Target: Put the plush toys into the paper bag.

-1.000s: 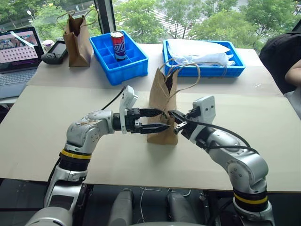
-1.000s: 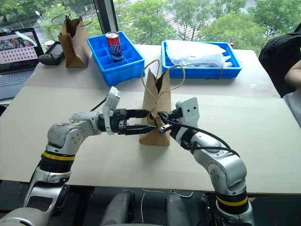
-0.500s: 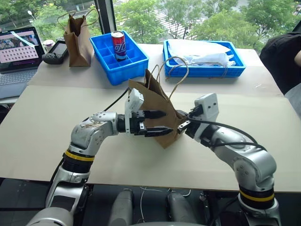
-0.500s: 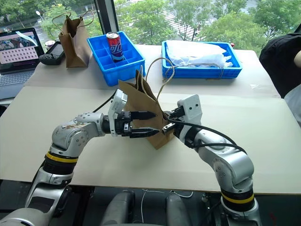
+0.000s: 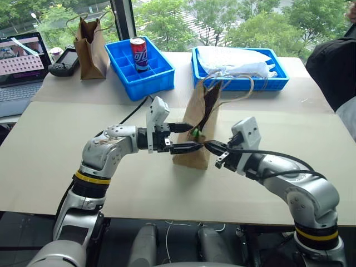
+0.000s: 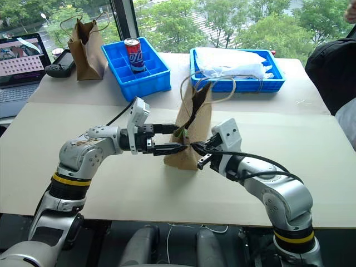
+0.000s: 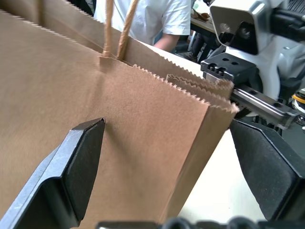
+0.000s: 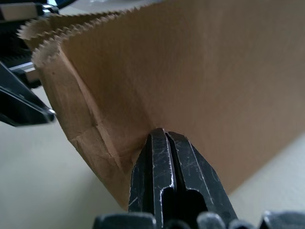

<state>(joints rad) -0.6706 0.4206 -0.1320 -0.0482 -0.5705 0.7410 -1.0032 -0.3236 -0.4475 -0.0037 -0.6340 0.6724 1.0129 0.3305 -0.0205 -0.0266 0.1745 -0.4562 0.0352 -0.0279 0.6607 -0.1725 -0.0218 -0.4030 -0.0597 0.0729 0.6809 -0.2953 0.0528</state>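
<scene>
The light-brown paper bag [image 5: 199,111] stands upright mid-table, mouth up, twine handles looping above it. My left gripper [image 5: 194,137] reaches in level from the left and is open, its fingers [image 7: 81,176] straddling the bag's narrow side [image 7: 143,119] without pressing it. A small lime-green patch [image 5: 195,132] shows at the bag's edge between those fingers; I cannot tell whether it is one of the plush toys. The rest of the plush toys are hidden. My right gripper [image 5: 208,146] is shut, its tip [image 8: 159,133] touching the bag's lower wall [image 8: 167,71] from the right.
At the back stand a narrower brown bag [image 5: 92,47], a blue divided bin [image 5: 156,78] holding a drink can [image 5: 138,53], and a blue tray [image 5: 278,83] with white cloth [image 5: 233,64]. A laptop [image 5: 19,61] sits far left. A person [image 5: 334,67] is at the right edge.
Half a second ago the bag leaned over to the left; now it stands upright again. The right gripper has drawn back a little and sits lower against the bag.
</scene>
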